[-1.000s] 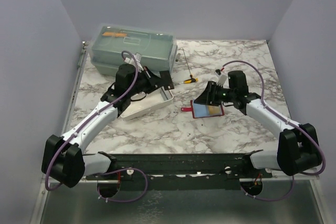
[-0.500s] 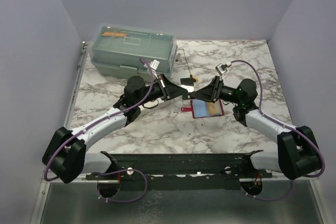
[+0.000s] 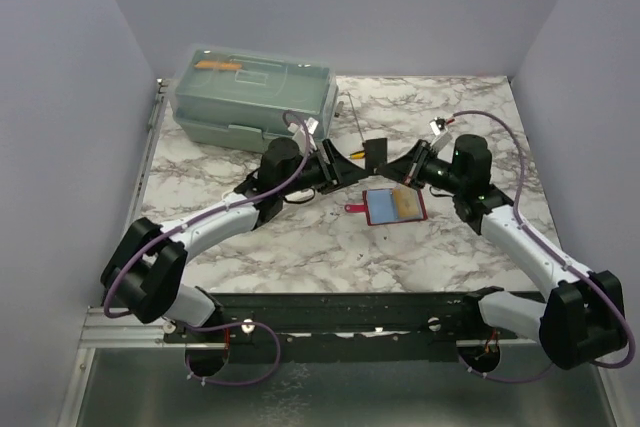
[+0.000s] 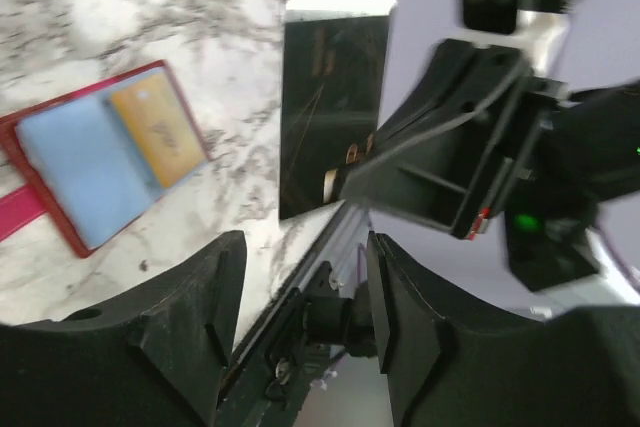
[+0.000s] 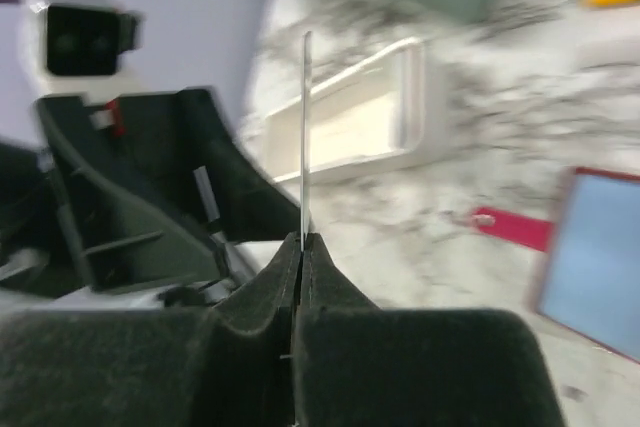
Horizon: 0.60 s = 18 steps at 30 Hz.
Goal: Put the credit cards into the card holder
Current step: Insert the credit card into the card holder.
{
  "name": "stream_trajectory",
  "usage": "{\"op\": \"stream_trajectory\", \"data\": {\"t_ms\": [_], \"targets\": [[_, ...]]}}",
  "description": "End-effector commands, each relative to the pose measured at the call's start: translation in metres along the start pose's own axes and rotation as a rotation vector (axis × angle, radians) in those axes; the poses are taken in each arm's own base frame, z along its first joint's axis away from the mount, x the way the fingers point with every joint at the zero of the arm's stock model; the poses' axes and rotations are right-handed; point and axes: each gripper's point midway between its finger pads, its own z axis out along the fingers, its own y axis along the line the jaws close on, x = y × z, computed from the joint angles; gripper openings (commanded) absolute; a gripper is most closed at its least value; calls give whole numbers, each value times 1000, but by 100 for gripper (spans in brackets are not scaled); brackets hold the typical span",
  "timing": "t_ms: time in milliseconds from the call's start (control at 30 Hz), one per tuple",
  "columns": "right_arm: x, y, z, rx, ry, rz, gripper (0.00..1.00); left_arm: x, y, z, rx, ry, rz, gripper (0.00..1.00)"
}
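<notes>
We see a table (image 3: 300,257) topped in white marble with grey veins, and we place the rest by it. Plain pale lavender walls close it in on three sides: a back wall (image 3: 340,7) beyond its far edge, a left wall (image 3: 50,147) and a right wall (image 3: 590,97). A metal rail (image 3: 147,147) runs along its left edge. A black bar (image 3: 340,309) lies across its near edge, with a dull grey metal sheet (image 3: 350,397) below that. The light is soft and even, and we find only faint shadows on the marble.
</notes>
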Motion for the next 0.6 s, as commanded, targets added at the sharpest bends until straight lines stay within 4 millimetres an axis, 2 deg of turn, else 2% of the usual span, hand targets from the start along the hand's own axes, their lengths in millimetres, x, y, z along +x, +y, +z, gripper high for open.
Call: {"op": "stream_trajectory", "data": {"t_ms": [0, 133, 200, 300, 367, 467, 567], "targets": [[20, -125, -56, 716, 134, -140, 0, 20, 58, 11, -270, 81, -55, 59], [21, -151, -80, 912, 205, -151, 0, 50, 71, 38, -334, 143, -37, 57], [21, -156, -86, 963, 192, -134, 0, 69, 78, 54, -362, 194, -28, 49], [20, -157, -89, 971, 167, -128, 0, 89, 96, 74, -399, 259, -30, 33], [21, -159, -90, 977, 170, -128, 0, 101, 109, 84, -422, 296, -31, 27], [27, -160, -86, 944, 203, -120, 0, 114, 130, 94, -456, 348, -35, 23], [35, -159, -75, 862, 236, -103, 0, 113, 149, 96, -528, 349, -23, 20]]}}
